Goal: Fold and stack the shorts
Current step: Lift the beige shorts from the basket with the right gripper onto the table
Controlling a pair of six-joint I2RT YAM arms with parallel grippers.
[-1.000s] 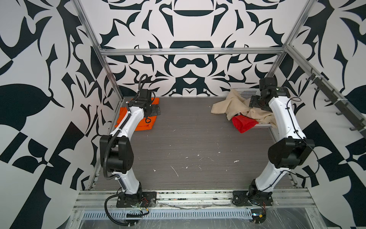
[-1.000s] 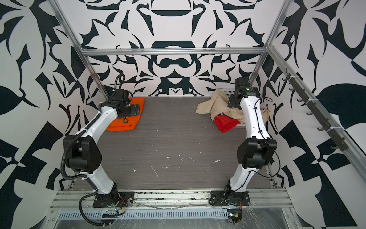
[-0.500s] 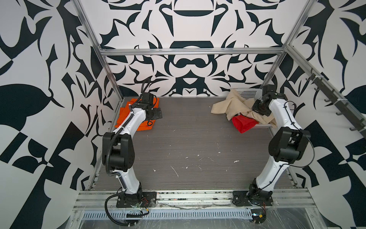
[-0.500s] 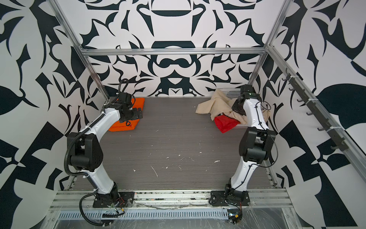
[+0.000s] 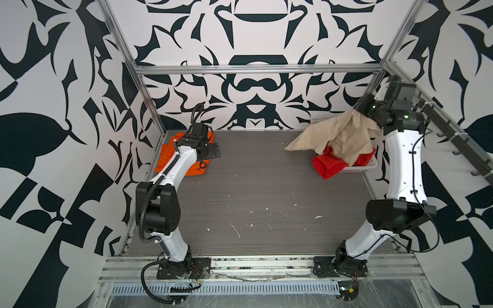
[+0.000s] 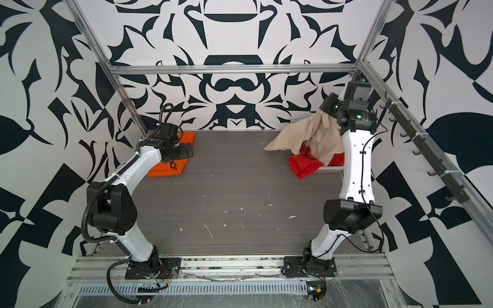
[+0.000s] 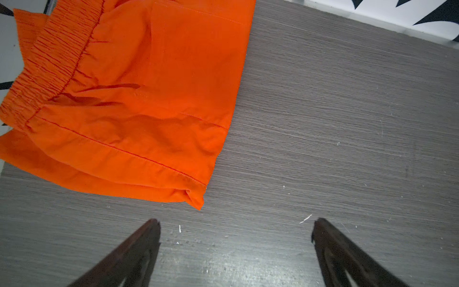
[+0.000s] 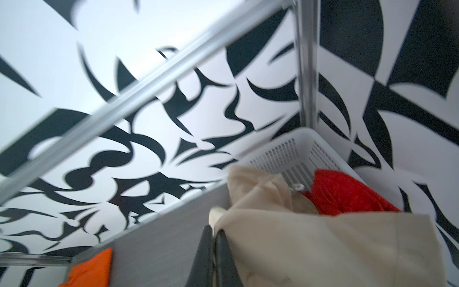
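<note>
Right gripper (image 8: 213,230) is pinched shut on the beige shorts (image 8: 323,248), held up over the white basket (image 8: 293,149), with the red shorts (image 8: 347,193) just beneath. Next, I'd guess: carry them to bare table and spread them flat. Left gripper (image 7: 236,221) gapes empty beside the folded orange shorts (image 7: 149,99). The pinch itself is blurry and the basket is mostly covered.

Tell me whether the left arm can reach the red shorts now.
Probably not. The red shorts spill from the basket at far right, partly under the beige shorts that the right gripper grips; the open left gripper sits by the orange shorts at far left.
</note>
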